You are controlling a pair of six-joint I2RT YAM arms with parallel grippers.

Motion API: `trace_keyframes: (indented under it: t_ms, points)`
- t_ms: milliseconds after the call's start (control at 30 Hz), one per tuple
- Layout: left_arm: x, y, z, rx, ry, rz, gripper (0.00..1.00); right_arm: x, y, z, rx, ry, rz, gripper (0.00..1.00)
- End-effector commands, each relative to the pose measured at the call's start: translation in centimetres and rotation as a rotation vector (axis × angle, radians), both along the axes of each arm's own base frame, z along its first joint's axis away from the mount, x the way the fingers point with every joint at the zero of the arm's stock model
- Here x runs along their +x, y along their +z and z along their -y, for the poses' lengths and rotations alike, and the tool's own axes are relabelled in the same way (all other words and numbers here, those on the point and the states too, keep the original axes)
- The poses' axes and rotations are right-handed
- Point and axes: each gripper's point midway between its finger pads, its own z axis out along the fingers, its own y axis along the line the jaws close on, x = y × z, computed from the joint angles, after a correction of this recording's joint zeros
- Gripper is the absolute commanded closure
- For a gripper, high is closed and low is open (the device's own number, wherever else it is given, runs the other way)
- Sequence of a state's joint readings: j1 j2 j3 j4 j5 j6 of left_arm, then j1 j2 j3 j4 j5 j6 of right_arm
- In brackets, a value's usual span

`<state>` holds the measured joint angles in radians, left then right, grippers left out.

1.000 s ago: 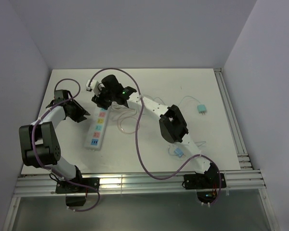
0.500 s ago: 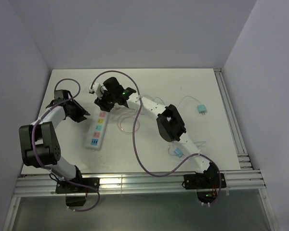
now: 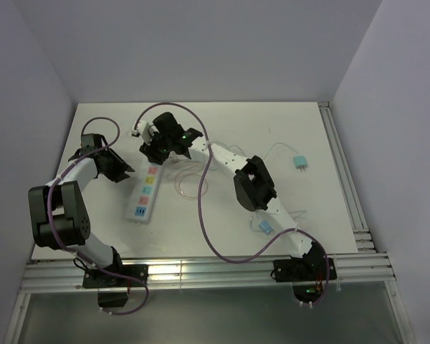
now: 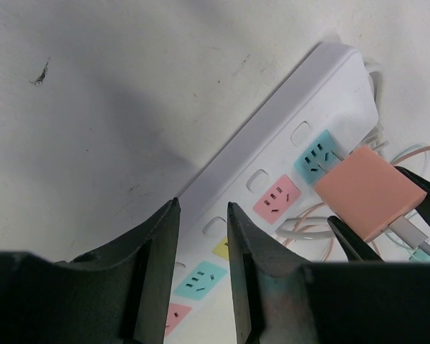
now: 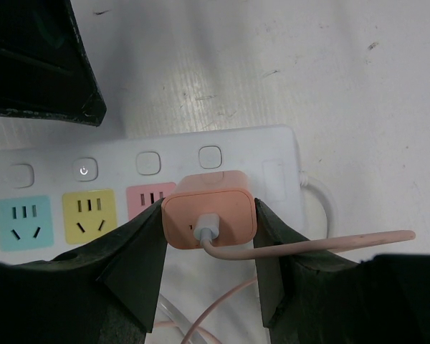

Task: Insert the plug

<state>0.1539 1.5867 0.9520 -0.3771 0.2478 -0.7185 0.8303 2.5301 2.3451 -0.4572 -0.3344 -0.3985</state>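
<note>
The left gripper (image 4: pixel 201 215) hovers just beside the left long edge of the power strip (image 4: pixel 272 154). Its fingers stand a narrow gap apart with nothing between them.

The strip lies flat on the table (image 3: pixel 308 129). At its cord end, the teal socket (image 4: pixel 317 156) sits one place past the pink socket (image 4: pixel 276 198).

The task's thing, the salmon-pink plug (image 5: pixel 209 204), is clamped by its two sides in the right gripper (image 5: pixel 209 233). It hangs directly over that teal end socket with its cable trailing off to the strip's right. In the left wrist view the socket's slots show beside the plug's lower edge, and the plug looks tilted. I judge it is lined up but not seated.

The step in hand is therefore the insertion itself. The next move calls for squaring the plug's face to the strip, matching prongs to slots, and pressing straight down. The left gripper could steady the strip against sliding.

Well to the strip's right lie a blue plug (image 3: pixel 265 227) and, farther right, a teal plug (image 3: pixel 299 162), both loose.

No container is in view.
</note>
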Motion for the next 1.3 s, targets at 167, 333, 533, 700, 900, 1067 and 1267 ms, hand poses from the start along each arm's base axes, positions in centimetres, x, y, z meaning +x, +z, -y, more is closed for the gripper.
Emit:
trace_keyframes:
  t_ms: [167, 333, 533, 700, 900, 1067, 1267]
  points:
    - [0.5, 0.4, 0.1, -0.006, -0.024, 0.035, 0.62, 0.6, 0.6, -0.3, 0.022, -0.007, -0.004, 1.0]
    - [0.6, 0.4, 0.2, -0.01, -0.024, 0.036, 0.62, 0.7, 0.5, -0.3, 0.016, -0.022, -0.005, 1.0]
    - [0.5, 0.7, 0.3, -0.012, -0.027, 0.046, 0.62, 0.9, 0.1, -0.2, -0.005, -0.036, 0.001, 1.0]
    - [0.6, 0.5, 0.5, -0.03, -0.029, 0.042, 0.62, 0.8, -0.4, -0.1, -0.024, -0.05, -0.008, 1.0]
    - [1.0, 1.1, 0.4, -0.025, -0.029, 0.05, 0.62, 0.1, -1.2, 0.6, -0.057, -0.043, -0.036, 1.0]
    - [1.8, 1.2, 0.1, -0.025, -0.008, 0.04, 0.61, -0.6, -0.9, 0.6, -0.045, -0.016, -0.042, 1.0]
    - [3.6, 0.6, -0.3, 0.0, 0.005, 0.003, 0.62, -1.5, 0.0, 0.6, -0.001, -0.024, -0.096, 1.0]
